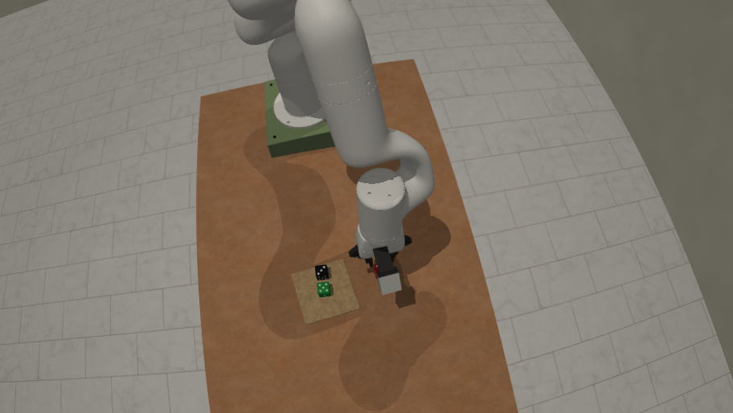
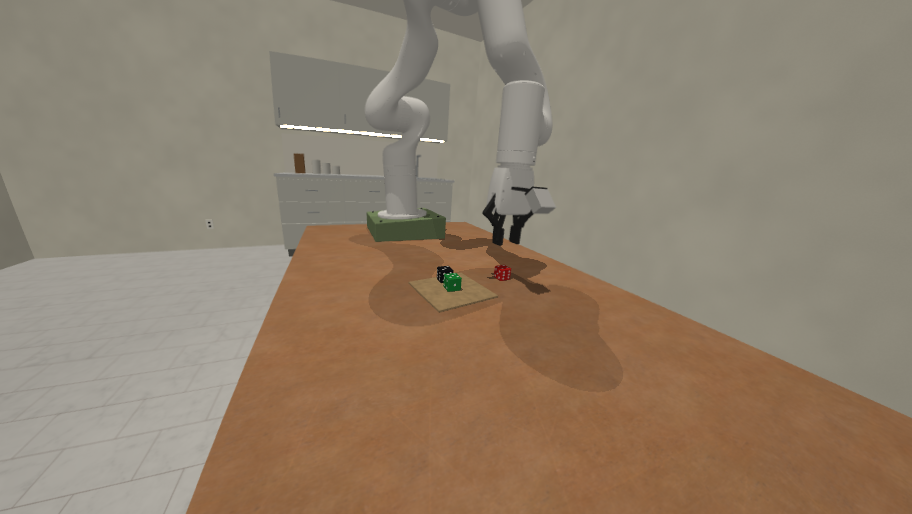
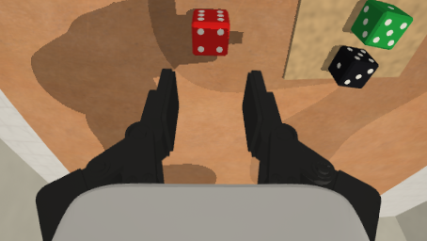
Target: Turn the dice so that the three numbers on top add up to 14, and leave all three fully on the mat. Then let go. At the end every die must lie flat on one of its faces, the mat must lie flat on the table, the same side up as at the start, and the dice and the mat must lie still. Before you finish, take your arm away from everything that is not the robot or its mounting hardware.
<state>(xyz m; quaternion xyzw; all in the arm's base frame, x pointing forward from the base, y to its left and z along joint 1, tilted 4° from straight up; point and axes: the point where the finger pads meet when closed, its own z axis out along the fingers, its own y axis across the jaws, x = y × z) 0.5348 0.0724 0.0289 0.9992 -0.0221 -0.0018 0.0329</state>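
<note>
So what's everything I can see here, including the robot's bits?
Table: one, brown, filling the foreground.
Mat: one, tan, flat on the table.
Green die: one, on the mat, beside the black one.
Black die: one, on the mat, on the side nearer the base.
Red die: one, on bare table off the mat, below the gripper.
Cabinets: white, by the far wall, small items on top.
Base: one, green block, far end of the table.
Arm: one, light grey, bending over the table.
Gripper: one, black fingers, half open, empty, hanging above the red die.
</note>
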